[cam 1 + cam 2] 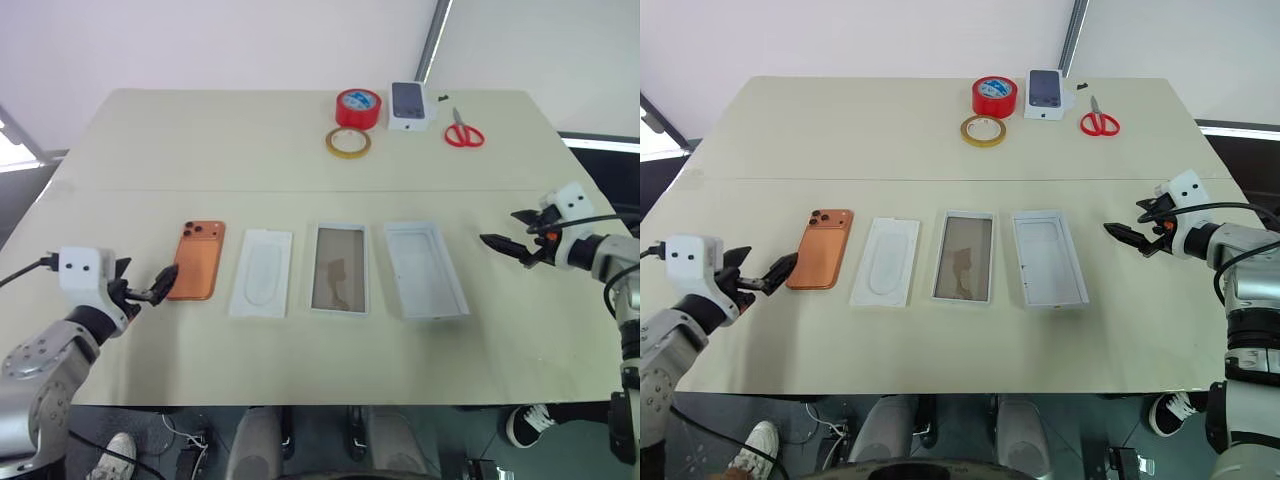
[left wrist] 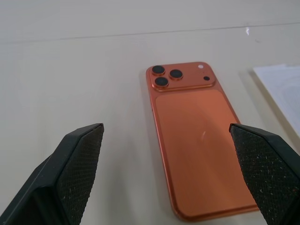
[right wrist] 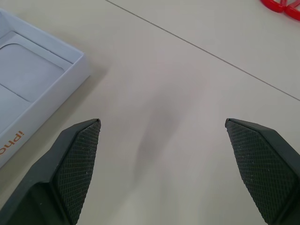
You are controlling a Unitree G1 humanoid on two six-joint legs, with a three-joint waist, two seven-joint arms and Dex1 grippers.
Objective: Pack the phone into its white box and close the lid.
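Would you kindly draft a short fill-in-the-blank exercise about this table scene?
1. The slim orange phone lies with its camera lenses facing ____.
2. The shallow white box with the glossy brownish floor holds ____.
3. The open left gripper sits nearest the ____.
4. The scissors have ____ handles.

Missing words: up; nothing; phone; red

Bare beige table (image 1: 150, 150) lies open around a mid-frame row: slim orange phone (image 1: 196, 259), flat white insert (image 1: 261, 272), shallow white box (image 1: 339, 268), deeper white lid (image 1: 425, 268). Narrow gaps separate them.
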